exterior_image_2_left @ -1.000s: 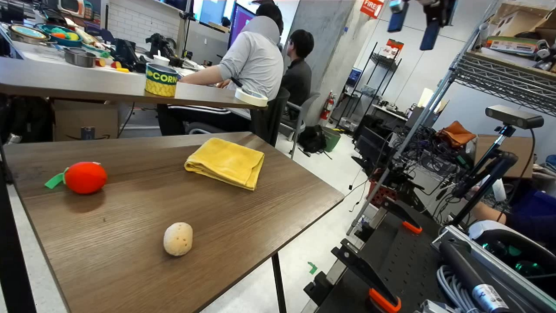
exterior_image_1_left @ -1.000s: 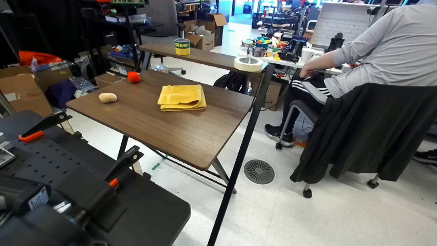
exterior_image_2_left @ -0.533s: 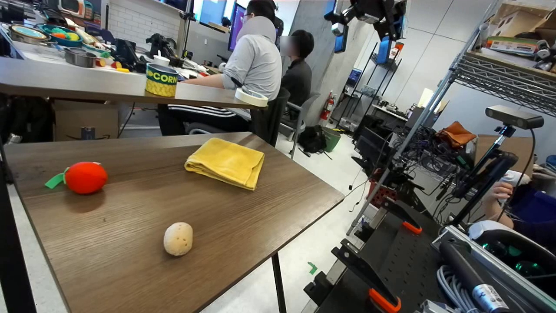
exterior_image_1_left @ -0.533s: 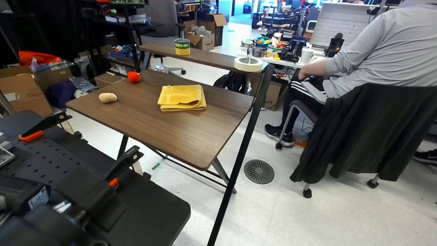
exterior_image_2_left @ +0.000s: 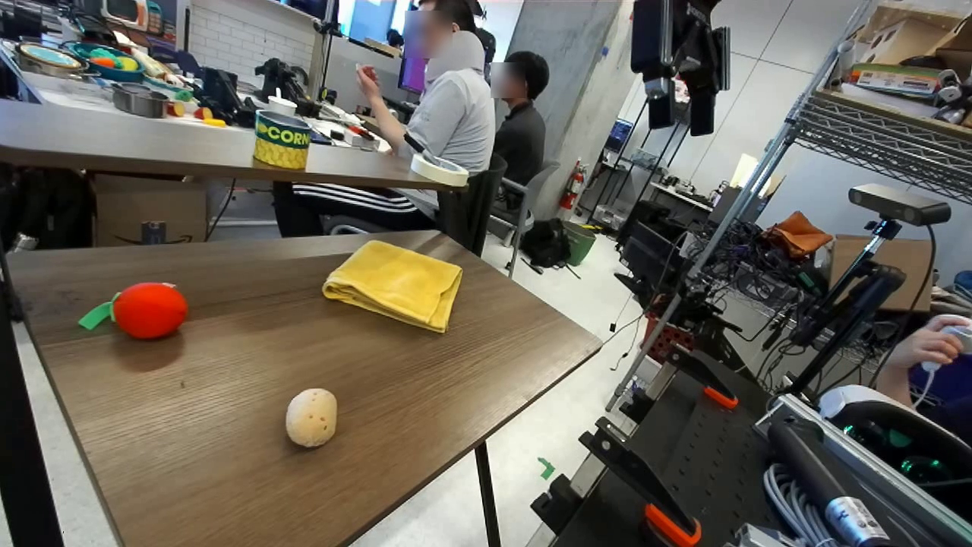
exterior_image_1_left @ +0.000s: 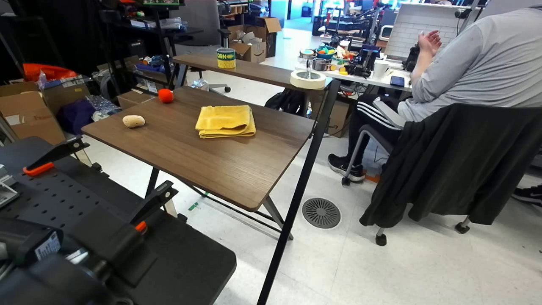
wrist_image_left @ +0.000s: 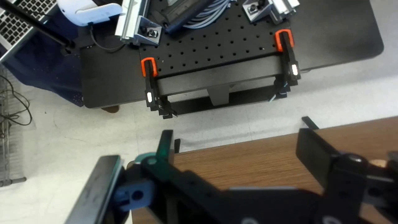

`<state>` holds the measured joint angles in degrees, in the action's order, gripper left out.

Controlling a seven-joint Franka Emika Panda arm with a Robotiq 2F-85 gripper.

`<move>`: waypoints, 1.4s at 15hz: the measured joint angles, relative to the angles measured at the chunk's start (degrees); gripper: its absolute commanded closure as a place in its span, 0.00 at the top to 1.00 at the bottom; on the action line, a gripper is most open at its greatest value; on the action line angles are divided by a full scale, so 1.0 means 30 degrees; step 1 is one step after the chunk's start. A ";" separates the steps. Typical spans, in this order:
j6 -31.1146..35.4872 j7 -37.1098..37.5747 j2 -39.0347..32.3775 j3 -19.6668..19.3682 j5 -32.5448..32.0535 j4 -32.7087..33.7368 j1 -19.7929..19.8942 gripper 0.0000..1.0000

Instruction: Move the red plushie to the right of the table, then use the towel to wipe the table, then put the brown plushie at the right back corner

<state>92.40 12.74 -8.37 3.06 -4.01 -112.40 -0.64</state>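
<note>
High above the table [exterior_image_2_left: 440, 387], an empty gripper [wrist_image_left: 238, 147] and three jobs waiting

The gripper stands spread wide, nothing in its grasp; to my eye it hangs over the near edge, toward the right, touching nothing. Farther in, the folded towel [exterior_image_2_left: 393, 285] lies flat around the middle, toward the far edge. Left of it and nearer sits the brown plushie [exterior_image_2_left: 311, 418]; at the far left rests the red plushie [exterior_image_2_left: 149, 311], well apart from both. I judge that nothing is done: the red plushie has yet to go right, the towel looks unused, and the brown plushie's trip to the right back corner comes last.
</note>
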 measured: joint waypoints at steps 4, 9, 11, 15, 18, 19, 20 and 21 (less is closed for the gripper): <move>0.2867 0.0176 0.0858 0.0290 0.0401 -0.2255 -0.0834 1.00; 0.8312 0.0367 0.2570 0.0624 0.5351 -0.6590 -0.1196 1.00; 1.0795 -0.0051 0.3087 0.0769 0.7255 -0.8134 -0.1386 1.00; 1.3585 -0.0376 0.3132 0.1242 0.4274 -0.9381 -0.1770 1.00; 1.4711 -0.0380 0.3063 0.1260 0.7243 -0.9027 -0.1848 1.00; 1.4903 -0.0398 0.3067 0.1256 0.8262 -0.8737 -0.1848 1.00; 1.4985 -0.0398 0.3072 0.1259 0.9234 -0.8374 -0.1850 1.00; 1.5297 -0.0398 0.3109 0.1260 1.0018 -0.8011 -0.1851 1.00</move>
<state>138.29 11.54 0.96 6.84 26.05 -136.43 -6.19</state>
